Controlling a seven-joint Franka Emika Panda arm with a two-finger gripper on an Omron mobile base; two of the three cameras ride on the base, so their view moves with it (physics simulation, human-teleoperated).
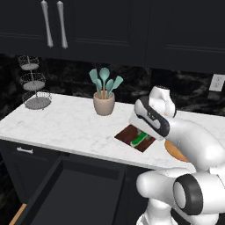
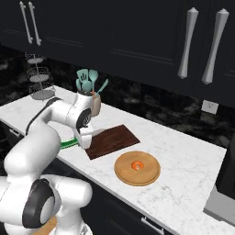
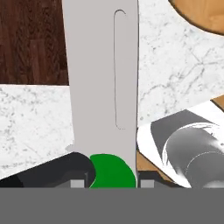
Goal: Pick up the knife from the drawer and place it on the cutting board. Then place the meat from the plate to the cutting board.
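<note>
Above the cutting board at the desk edge, the fingers grasp the knife by its green handle; meat sits on the plate

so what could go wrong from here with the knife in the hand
1. The hand grips the knife by its green handle, and the long blade juts out over the counter and the edge of the cutting board, so its tip could catch on the board on the way down.
2. The plate with the meat sits close beside the board; a wide swing might knock it.
</note>
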